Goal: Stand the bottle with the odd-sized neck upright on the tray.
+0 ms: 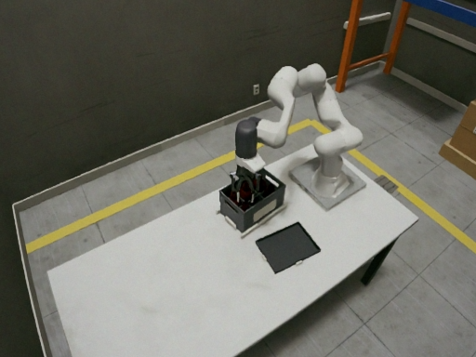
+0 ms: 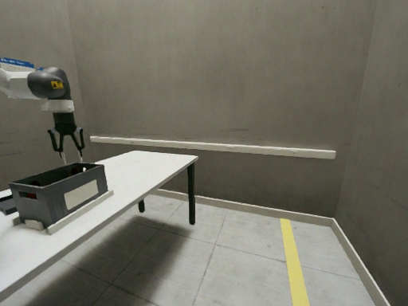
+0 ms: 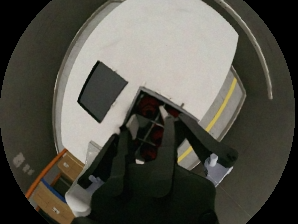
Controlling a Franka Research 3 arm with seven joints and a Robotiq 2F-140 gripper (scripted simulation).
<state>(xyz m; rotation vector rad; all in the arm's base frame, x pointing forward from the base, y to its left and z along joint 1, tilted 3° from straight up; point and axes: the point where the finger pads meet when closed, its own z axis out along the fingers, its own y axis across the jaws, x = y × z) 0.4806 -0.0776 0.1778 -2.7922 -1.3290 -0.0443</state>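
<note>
The dark grey crate [image 1: 235,217] [image 2: 43,204] [image 3: 132,104] stands level on the table. Dark red bottles [image 1: 244,188] [image 2: 75,171] [image 3: 147,105] stand in its compartments; the fingers and crate walls partly hide them, and neck differences cannot be told. My gripper [image 1: 245,199] [image 2: 73,160] [image 3: 148,115] points straight down over the crate. Its fingers are partly open, with the tips about at rim height. No bottle is seen held between them. The black tray [image 1: 288,246] [image 2: 6,204] [image 3: 102,91] lies flat on the table beside the crate, with nothing on it.
Low light-coloured strips [image 1: 263,221] [image 2: 81,212] lie along the crate's base. Small light blocks [image 1: 299,263] sit at the tray's edge. The arm's base plate [image 1: 304,178] is on the table, behind the crate and tray in the top view.
</note>
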